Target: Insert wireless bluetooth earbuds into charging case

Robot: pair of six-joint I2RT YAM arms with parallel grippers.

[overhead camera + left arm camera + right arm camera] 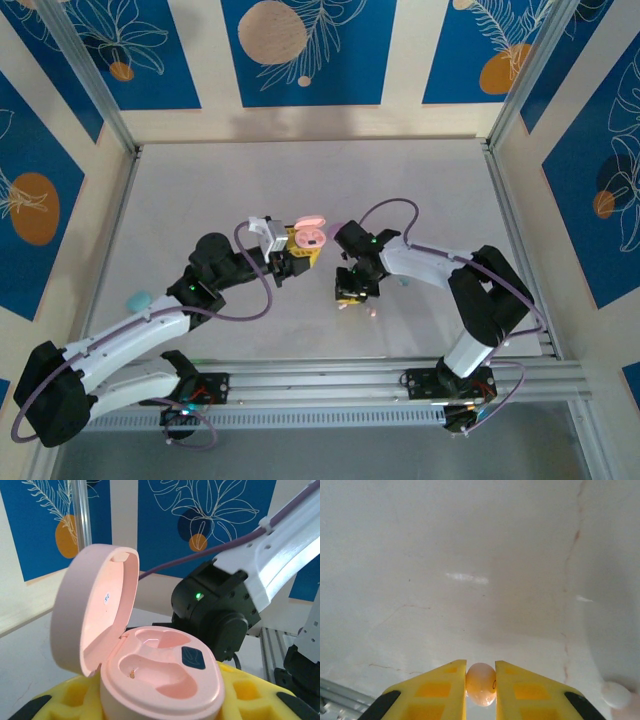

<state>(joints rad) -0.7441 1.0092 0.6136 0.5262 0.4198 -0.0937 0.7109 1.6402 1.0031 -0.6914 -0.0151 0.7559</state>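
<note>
A peach-pink charging case [165,672] stands with its lid [97,612] swung up and both wells bare. My left gripper [160,702] is shut on its base between yellow fingers [252,695]. From above, the case [310,237] and left gripper [297,252] sit mid-table. My right gripper [480,687] is shut on a peach-pink earbud [480,683], held a little above the white table. In the top view the right gripper [348,296] hangs just right of the case, apart from it.
A pale bud [616,694] lies on the table at the lower right of the right wrist view. A light blue case [137,299] rests near the left wall. A tiny pink bud [372,312] lies by the right gripper. The rail [400,375] runs along the near edge.
</note>
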